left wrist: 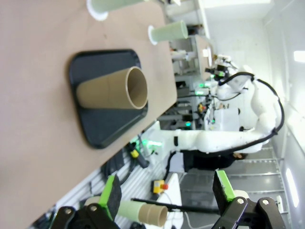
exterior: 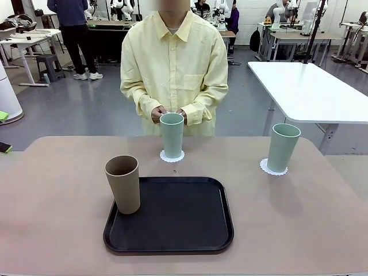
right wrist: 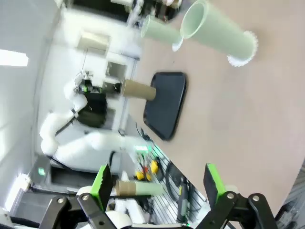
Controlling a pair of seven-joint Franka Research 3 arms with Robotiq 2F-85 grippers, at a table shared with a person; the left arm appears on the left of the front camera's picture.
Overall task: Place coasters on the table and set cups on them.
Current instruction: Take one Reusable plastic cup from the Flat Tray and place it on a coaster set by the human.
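Mint cups [exterior: 172, 135] are standing on coasters [exterior: 172, 160]; tan cup [exterior: 122, 184], lower left, is needing one next. Left gripper [left wrist: 167, 183] and right gripper [right wrist: 157, 174] are hanging, jaws apart.

Robotics lab, open hall. Grey hard floor [exterior: 86, 115], white worktables [exterior: 305, 86] farther back, some carrying equipment. White robot arm [left wrist: 214, 140] mounted beside the table [left wrist: 28, 167], emergency-stop button [left wrist: 158, 185] near it.

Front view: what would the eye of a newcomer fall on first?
A tan-brown cup stands on the left side of a black tray near the front edge of the table. Beyond it, two mint green cups stand on lacy white coasters, one in the middle before a person in a yellow shirt, one at the right.
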